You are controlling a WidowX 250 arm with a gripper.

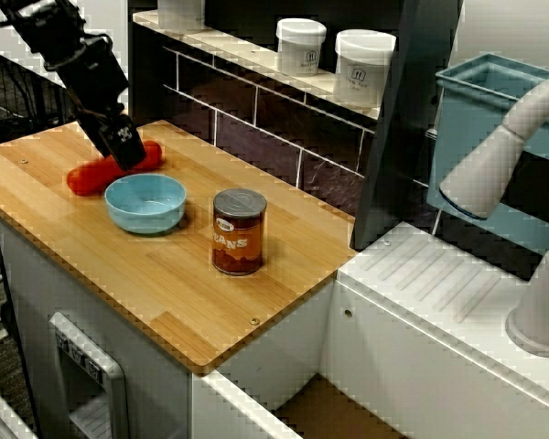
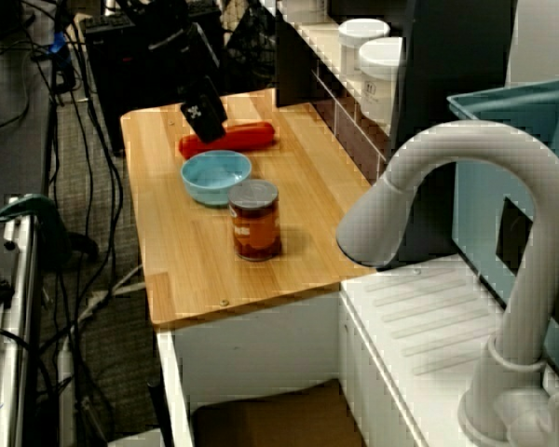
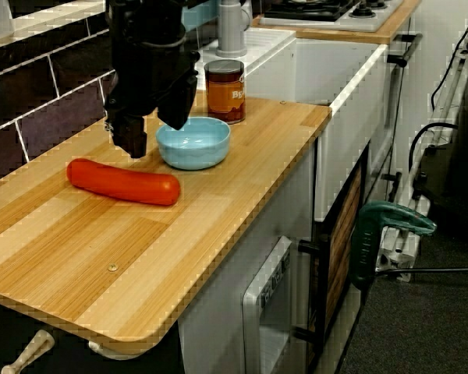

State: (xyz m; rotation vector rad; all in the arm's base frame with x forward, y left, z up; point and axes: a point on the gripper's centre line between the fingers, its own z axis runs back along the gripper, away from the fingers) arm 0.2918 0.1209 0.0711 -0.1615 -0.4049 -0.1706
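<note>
One arm (image 1: 78, 55): black, reaching down from 10 o'clock in the high view, right over the red sausage (image 1: 90, 176).
Jaws: spread apart, nothing between them. In the low view both fingers (image 3: 130, 136) hang just over the sausage, and I can't tell whether they touch it.
Red sausage: lying flat on the bench (image 1: 192, 302), just beside the blue bowl (image 1: 145, 203) at its 10 o'clock in the high view. Its middle is hidden behind the jaws there.
Blue bowl: upright, sitting between the sausage and the can of beans (image 1: 239, 233).
Can of beans: upright, grey top, at the bowl's 4 o'clock, near it but apart.
Bench: pale wooden planks.
Two white jars (image 1: 300, 46): side by side on the tiled ledge (image 1: 256, 62) at 1 o'clock, well apart from the jaws.
White faucet (image 1: 494, 165): curving in at 3 o'clock, off the bench.
</note>
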